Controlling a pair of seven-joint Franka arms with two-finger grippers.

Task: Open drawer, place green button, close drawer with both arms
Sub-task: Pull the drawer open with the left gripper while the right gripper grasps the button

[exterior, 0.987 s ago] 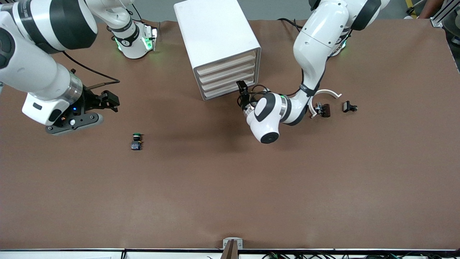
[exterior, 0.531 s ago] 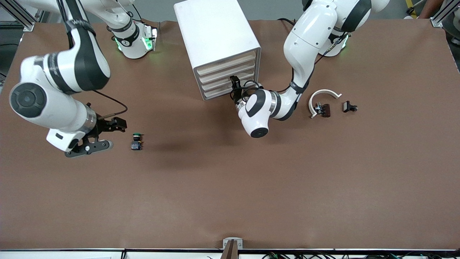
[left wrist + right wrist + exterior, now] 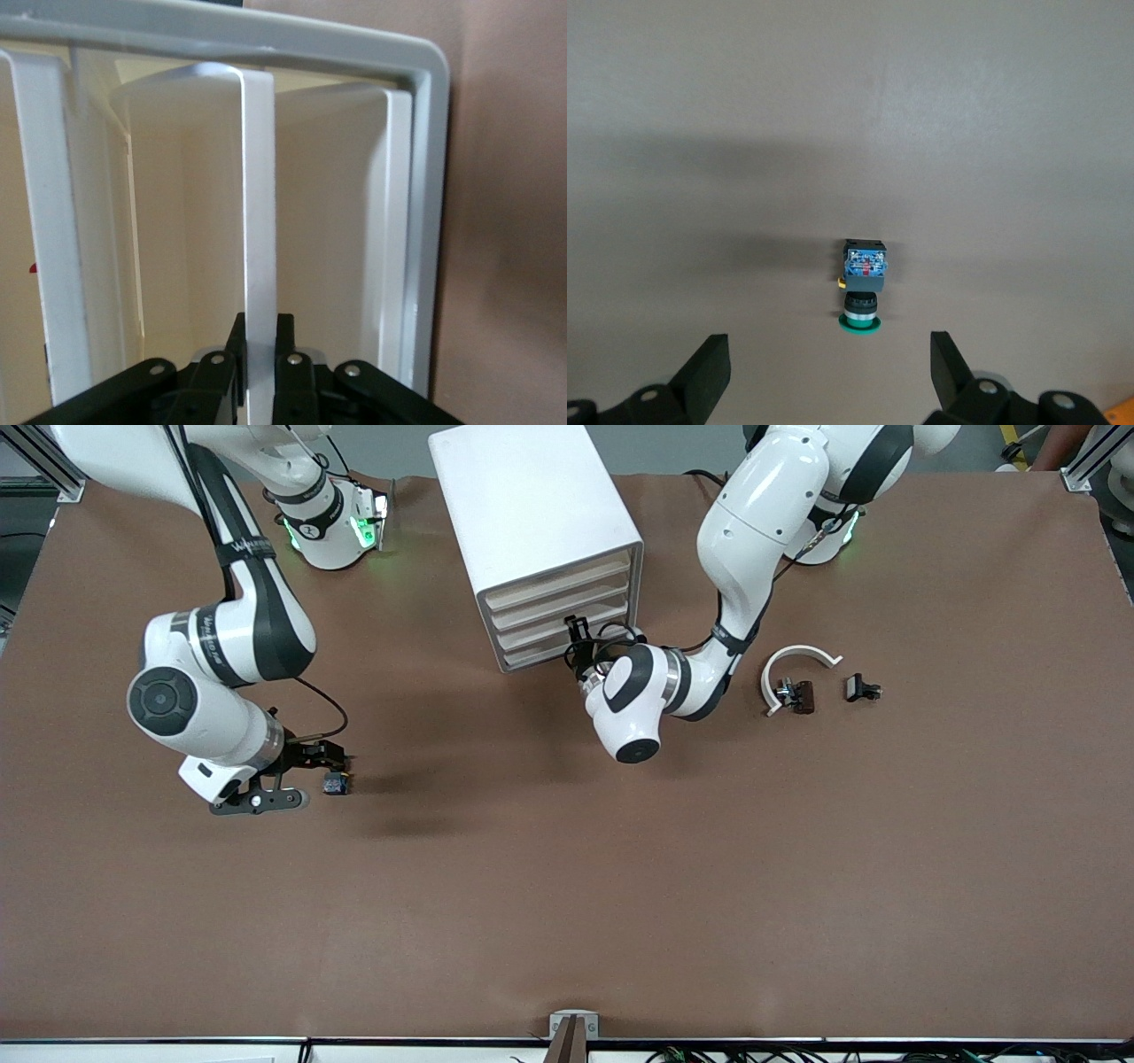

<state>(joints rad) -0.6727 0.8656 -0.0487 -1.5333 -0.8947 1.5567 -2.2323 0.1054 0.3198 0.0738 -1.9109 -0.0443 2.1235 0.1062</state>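
The white cabinet [image 3: 532, 505] stands at the table's far middle with four cream-fronted drawers, all pushed in. My left gripper [image 3: 576, 636] is at the front of one of the lower drawers [image 3: 540, 634]. In the left wrist view my left gripper [image 3: 260, 332] is shut on that drawer's thin white front lip [image 3: 260, 221]. The button [image 3: 335, 783] lies on its side on the brown table, toward the right arm's end. My right gripper [image 3: 326, 760] is still well above it, coming down, open. In the right wrist view the button [image 3: 862, 274] shows its green cap and bluish base well below my open right gripper [image 3: 830, 363].
A small black-brown clip with a white curved strip [image 3: 793, 682] and a small black piece [image 3: 861, 688] lie toward the left arm's end, beside the left forearm. A metal bracket [image 3: 573, 1026] sits at the table's near edge.
My right arm swung down and across to the button, and its gripper now hangs over it. My left gripper moved in to the drawer front.
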